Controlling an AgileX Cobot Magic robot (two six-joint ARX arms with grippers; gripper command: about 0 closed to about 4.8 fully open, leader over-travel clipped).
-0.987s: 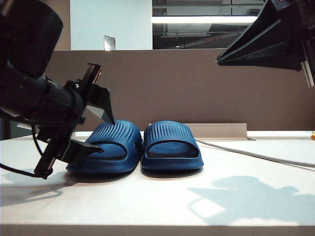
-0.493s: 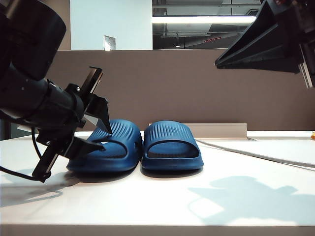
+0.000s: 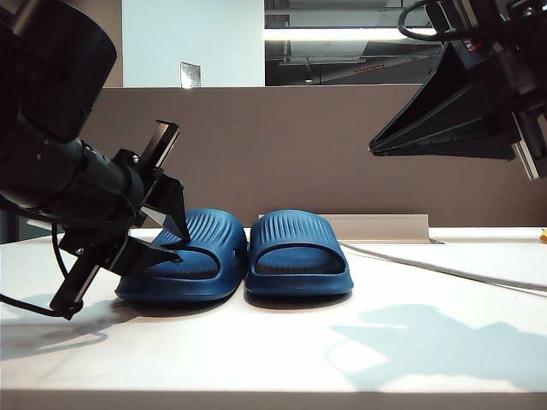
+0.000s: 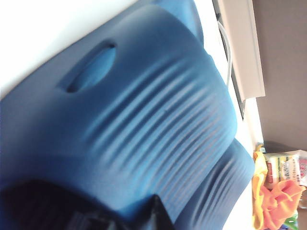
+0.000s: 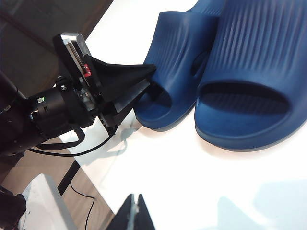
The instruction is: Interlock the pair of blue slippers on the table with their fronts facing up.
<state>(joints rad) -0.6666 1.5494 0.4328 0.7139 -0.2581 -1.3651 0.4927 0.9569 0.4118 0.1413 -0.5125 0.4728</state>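
Observation:
Two blue slippers stand side by side on the table [image 3: 273, 342], toes toward the exterior camera, ribbed straps up. My left gripper [image 3: 175, 243] holds the left slipper [image 3: 209, 248] at its strap: one finger lies on the ribs, the other reaches into the toe opening. The right wrist view shows the same pinch by the left gripper [image 5: 150, 76] on that slipper [image 5: 180, 52]. The strap [image 4: 158, 110] fills the left wrist view. The right slipper [image 3: 297, 252] is untouched. My right gripper [image 3: 373, 147] hangs shut and empty, high above and to the right, with its tips [image 5: 135, 199] over bare table.
A brown divider [image 3: 342, 154] runs along the back edge. A low beige box [image 3: 385, 224] sits behind the slippers, and a grey cable [image 3: 444, 272] crosses the table at the right. Colourful packets [image 4: 278, 187] lie beyond the slippers. The table's left edge [image 5: 91, 143] drops to the floor.
The left gripper's fingers have closed from wide apart onto the left slipper's strap. The right gripper has sunk slightly, staying shut.

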